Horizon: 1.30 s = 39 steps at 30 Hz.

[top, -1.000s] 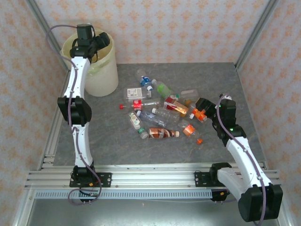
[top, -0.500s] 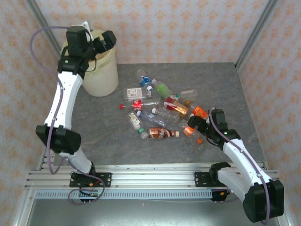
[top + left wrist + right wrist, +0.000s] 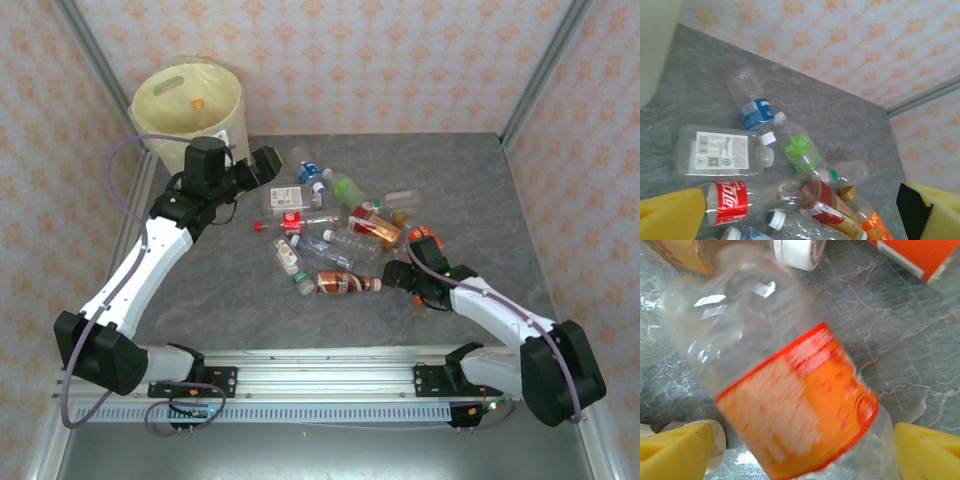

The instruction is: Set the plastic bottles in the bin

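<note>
Several plastic bottles lie in a loose pile mid-table. The cream bin stands at the back left; a small orange cap shows inside it. My left gripper hangs open between the bin and the pile, its yellow fingers empty. Below it lie a blue-labelled bottle, a green-labelled one and a red-labelled one. My right gripper is low at the pile's right edge. It stands open astride an orange-labelled bottle, a yellow finger on each side.
Aluminium posts and patterned walls close in the grey table at back and sides. A rail runs along the near edge. An orange-labelled bottle lies just behind the right gripper.
The left arm swung from over the bin down and right toward the pile, jaws now wide. The right gripper dropped forward onto the orange-labelled bottle and its jaws narrowed slightly.
</note>
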### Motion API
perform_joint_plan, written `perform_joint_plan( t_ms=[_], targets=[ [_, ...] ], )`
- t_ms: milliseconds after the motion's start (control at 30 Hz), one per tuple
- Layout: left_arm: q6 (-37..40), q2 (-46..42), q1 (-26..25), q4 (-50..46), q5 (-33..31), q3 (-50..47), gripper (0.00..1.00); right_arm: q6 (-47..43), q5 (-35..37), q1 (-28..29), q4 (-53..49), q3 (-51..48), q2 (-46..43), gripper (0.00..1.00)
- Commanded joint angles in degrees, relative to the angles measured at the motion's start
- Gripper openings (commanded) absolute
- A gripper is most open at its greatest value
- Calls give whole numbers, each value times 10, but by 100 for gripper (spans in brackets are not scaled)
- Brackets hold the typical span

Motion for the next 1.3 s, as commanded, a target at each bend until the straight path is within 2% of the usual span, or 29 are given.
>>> perform_joint_plan(
  t_ms=[0,100,300,533,667,900,1267],
  targets=[
    [-15,-15,-2,22,-24,-8,100,20,45,19,24,-6,19,90],
    [-27,-11,-3,31,-22,-19,100,43,104,39,23,-7,52,88],
    [-44,7,-8,47,-10,-22,100,49,132,54,26,0,72,76],
    [-34,23,-15,33,-12,-8,100,22,141,58,26,-1,2,57],
    [-37,30,-18,43,-5,-9,100,-14,144,58,44,-1,-54,51],
    [-24,50,-36,57,28,3,100,-78,79,58,83,34,-113,43],
    [-12,111,-122,109,119,21,100,-50,-79,61,271,75,-92,40]
  ],
)
